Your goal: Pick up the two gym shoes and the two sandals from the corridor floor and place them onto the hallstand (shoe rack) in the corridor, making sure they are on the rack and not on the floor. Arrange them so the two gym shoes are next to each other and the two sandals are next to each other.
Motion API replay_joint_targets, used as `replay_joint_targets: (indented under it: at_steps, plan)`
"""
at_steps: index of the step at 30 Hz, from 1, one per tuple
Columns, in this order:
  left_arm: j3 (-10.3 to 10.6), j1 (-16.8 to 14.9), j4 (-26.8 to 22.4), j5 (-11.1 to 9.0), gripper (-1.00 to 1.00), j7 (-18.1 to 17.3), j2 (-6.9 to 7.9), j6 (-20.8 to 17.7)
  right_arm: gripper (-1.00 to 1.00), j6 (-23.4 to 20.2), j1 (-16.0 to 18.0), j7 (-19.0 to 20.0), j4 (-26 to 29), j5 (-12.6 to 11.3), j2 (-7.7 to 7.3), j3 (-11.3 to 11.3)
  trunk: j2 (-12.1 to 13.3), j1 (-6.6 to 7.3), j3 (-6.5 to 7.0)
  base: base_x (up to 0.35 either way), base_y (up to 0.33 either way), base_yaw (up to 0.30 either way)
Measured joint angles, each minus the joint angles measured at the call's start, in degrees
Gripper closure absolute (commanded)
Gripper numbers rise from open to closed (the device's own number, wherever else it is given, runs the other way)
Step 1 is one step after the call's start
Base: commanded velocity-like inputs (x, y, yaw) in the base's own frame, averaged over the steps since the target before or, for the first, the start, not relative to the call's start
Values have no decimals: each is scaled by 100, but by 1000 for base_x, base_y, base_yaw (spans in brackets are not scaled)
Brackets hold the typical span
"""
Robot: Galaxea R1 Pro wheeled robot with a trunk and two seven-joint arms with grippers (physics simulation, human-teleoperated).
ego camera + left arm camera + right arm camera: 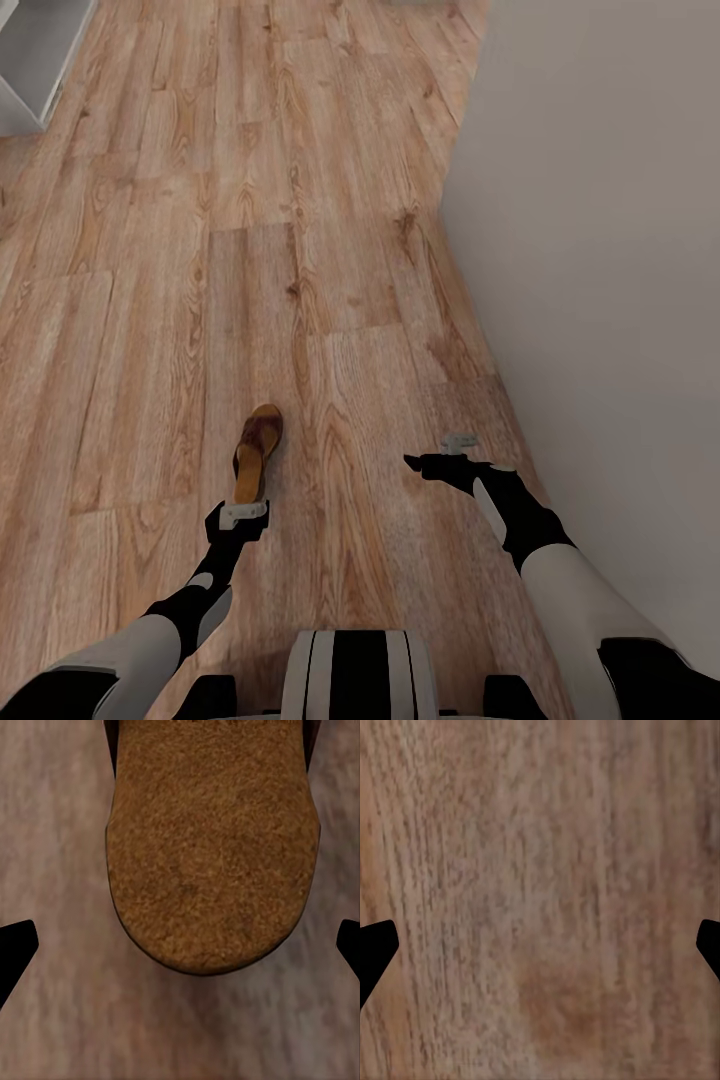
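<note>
Brown leather-look open sandal (257, 455) on wood-plank corridor floor (330, 250); left pincer (180, 945) spread wide just behind sandal heel. Step: approach for pickup. Next: advance to straddle heel, close. Right pincer (540, 945) spread, holding nothing.

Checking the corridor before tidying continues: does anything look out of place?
Yes: one brown open sandal with a tan footbed lies on the wood-plank floor, not on a rack. The left gripper sits open at its heel; nothing looks damaged.

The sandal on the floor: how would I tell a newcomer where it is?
Start at the grey wall on the right and cross the wood-plank corridor floor leftward. The sandal lies just ahead of the left hand, a small brown open shoe with a tan footbed, the lone object on the planks.
</note>
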State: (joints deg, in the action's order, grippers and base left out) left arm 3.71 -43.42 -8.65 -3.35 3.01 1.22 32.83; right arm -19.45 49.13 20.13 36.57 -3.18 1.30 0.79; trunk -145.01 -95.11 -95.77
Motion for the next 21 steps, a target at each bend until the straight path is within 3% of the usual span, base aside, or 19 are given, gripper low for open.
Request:
replay_joint_targets:
  at_steps: [21]
  plan:
    - [1, 2, 0, 0, -100, 0, -1, -3, -100, 0, 0, 0, 0, 0, 0, 0, 0, 0, 0, 37, 0, 0]
